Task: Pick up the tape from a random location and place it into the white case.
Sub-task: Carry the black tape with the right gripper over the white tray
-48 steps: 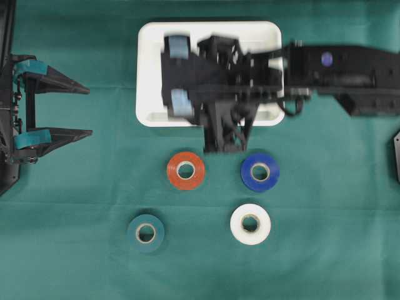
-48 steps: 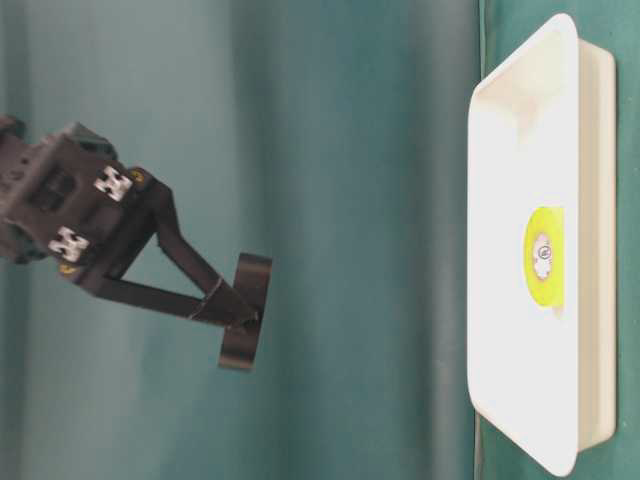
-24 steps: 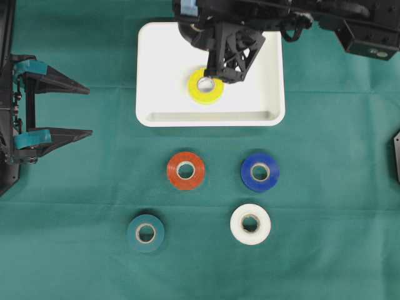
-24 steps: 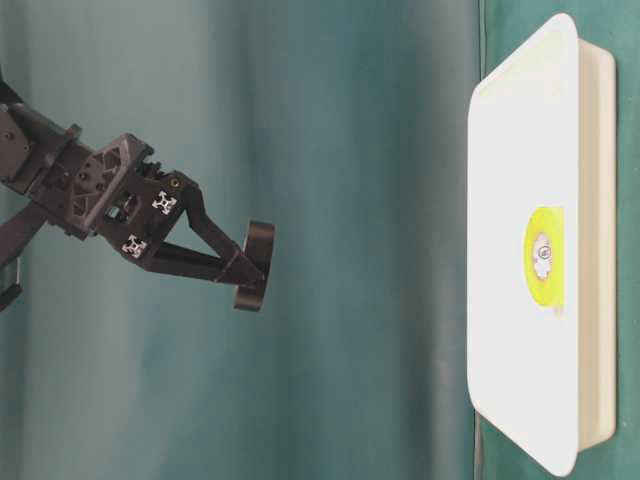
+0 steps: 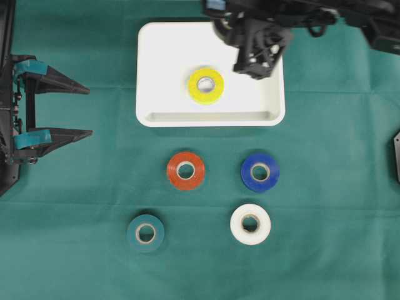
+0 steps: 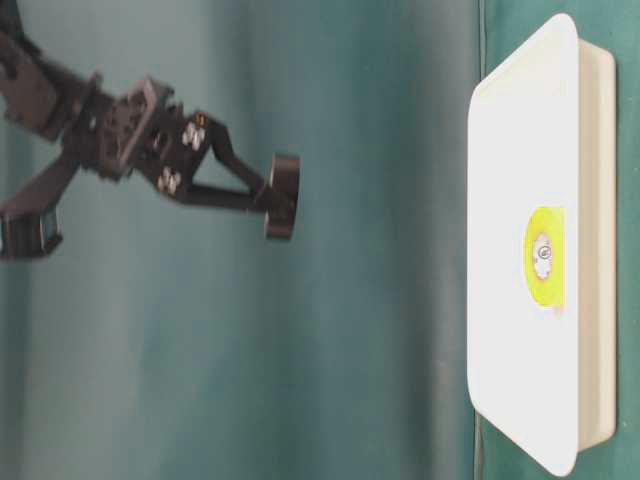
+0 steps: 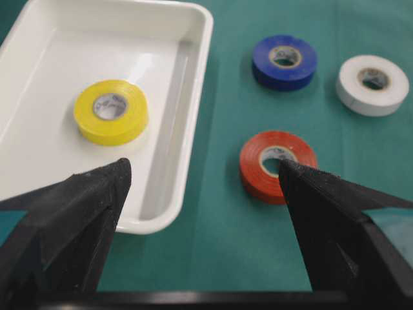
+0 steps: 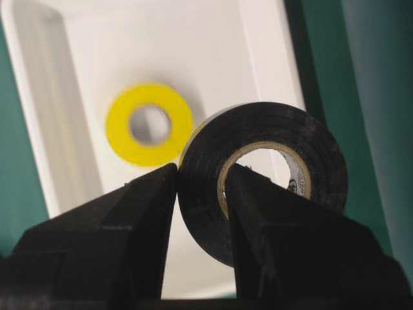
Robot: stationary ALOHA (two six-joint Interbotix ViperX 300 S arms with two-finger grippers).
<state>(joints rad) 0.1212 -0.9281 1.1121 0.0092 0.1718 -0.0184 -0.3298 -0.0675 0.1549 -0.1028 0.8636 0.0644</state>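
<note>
Swinging away toward the far right corner of the white case, my right claw has left the middle of the tray it covered a second ago, and now the yellow tape lying flat inside shows clear. I've got that claw clamped on a black tape, one finger through the core and one outside the wall, roll standing on edge; the table-level view has it hanging well above the tray. My left claw sits parked at the left edge of the bench, fingers spread wide, holding nothing. Out on the green cloth the red tape, blue tape, white tape and teal tape wait, well apart. Now the worry, as I judge it: I'm close over the far rim, so letting go here could send the roll onto the rim and off to the cloth. Dropped from this height on its edge, it could also roll, bounce, or knock the yellow one. Better to come back over the open floor of the tray and lower first.
</note>
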